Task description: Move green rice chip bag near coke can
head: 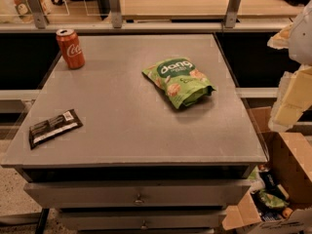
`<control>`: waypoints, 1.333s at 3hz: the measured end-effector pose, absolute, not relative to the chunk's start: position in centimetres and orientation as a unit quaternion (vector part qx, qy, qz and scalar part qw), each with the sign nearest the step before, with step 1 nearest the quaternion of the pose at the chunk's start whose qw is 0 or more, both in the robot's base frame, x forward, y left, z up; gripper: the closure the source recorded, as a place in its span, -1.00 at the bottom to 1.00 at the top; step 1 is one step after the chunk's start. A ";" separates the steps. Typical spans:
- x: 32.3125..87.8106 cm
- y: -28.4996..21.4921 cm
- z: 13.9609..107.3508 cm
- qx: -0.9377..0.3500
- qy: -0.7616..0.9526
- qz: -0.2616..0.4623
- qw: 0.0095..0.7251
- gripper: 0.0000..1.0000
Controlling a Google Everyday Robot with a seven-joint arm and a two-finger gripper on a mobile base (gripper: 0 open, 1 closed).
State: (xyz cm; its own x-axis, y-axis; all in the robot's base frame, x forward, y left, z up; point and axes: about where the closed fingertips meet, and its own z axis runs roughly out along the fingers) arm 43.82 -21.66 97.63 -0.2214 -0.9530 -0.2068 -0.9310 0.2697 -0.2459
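Note:
The green rice chip bag (179, 81) lies flat on the grey tabletop (126, 126), right of the middle, with its white "dang" lettering facing up. The coke can (70, 48) stands upright at the table's far left corner, well apart from the bag. My gripper (288, 104) is at the right edge of the view, beyond the table's right side and raised above it. It is to the right of the bag and touches nothing, and part of it is cut off by the frame.
A flat dark brown wrapped bar (53, 126) lies near the table's front left edge. An open cardboard box (278, 189) with packets stands on the floor at the right. Drawers (139, 194) sit under the tabletop. A clear barrier with metal posts (114, 6) runs behind the table.

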 end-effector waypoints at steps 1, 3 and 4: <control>44.5 -21.2 96.9 -0.605 0.779 -0.035 0.164 -1.00; 46.8 -18.9 92.8 -0.616 0.763 -0.033 0.193 -1.00; 49.1 -17.3 90.5 -0.620 0.754 -0.034 0.213 -1.00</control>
State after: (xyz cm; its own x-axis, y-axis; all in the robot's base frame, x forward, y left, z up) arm 49.11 -17.27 90.49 -0.1400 -0.9500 -0.2791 -0.9210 0.2284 -0.3155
